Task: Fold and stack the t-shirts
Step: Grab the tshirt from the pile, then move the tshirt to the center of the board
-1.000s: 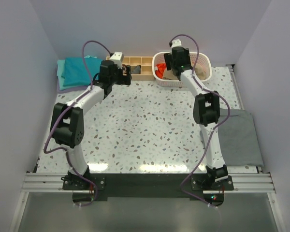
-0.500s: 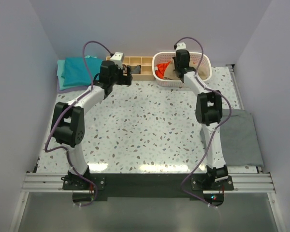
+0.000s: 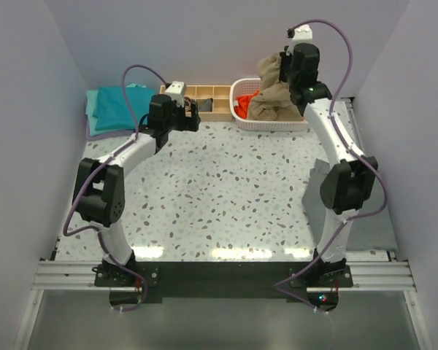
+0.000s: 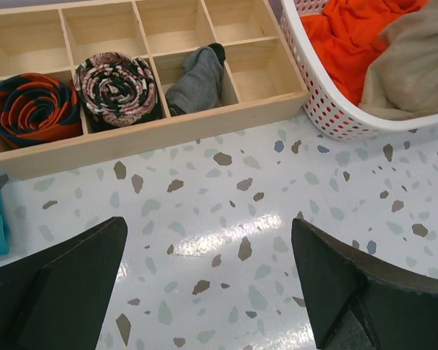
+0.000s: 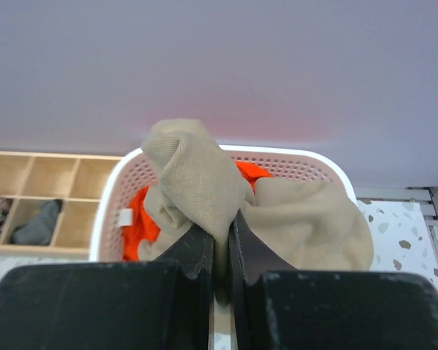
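Observation:
My right gripper is shut on a fold of the tan t-shirt and holds it up over the white basket. The shirt's lower part still hangs into the basket. An orange-red t-shirt lies inside the basket under it. A folded teal t-shirt lies at the back left of the table. My left gripper hovers open over the bare terrazzo table, just in front of the wooden tray.
A wooden divider tray holding rolled socks stands between the teal shirt and the basket. A flat dark grey cloth lies at the right edge of the table. Walls close in the back and both sides.
My right gripper closed on the tan t-shirt inside the basket and rose with it, pulling the shirt up and to the right. The left arm stayed still.

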Controlling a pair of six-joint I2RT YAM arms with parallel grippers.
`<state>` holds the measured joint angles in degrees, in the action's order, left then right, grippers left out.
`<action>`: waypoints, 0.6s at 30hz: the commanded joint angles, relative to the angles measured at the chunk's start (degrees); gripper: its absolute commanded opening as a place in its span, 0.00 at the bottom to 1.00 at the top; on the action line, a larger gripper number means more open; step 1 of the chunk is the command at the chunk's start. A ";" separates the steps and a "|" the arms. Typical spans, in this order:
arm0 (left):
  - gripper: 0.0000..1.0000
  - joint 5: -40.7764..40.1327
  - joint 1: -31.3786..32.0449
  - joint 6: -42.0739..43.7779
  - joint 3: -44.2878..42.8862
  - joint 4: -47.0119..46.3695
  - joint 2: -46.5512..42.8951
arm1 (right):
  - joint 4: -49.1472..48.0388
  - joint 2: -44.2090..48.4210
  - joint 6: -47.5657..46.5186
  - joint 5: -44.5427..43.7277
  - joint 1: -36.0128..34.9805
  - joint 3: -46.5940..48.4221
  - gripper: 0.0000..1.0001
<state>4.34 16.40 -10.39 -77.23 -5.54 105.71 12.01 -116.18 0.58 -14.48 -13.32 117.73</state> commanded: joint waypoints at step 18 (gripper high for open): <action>1.00 -12.50 0.38 -11.13 15.52 -3.69 -25.10 | 4.27 41.01 5.56 40.49 -10.67 -10.40 0.00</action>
<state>-1.02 16.64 -17.47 -64.47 -7.68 86.72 18.28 -79.75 1.56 16.71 -24.05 107.55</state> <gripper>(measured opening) 0.997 0.051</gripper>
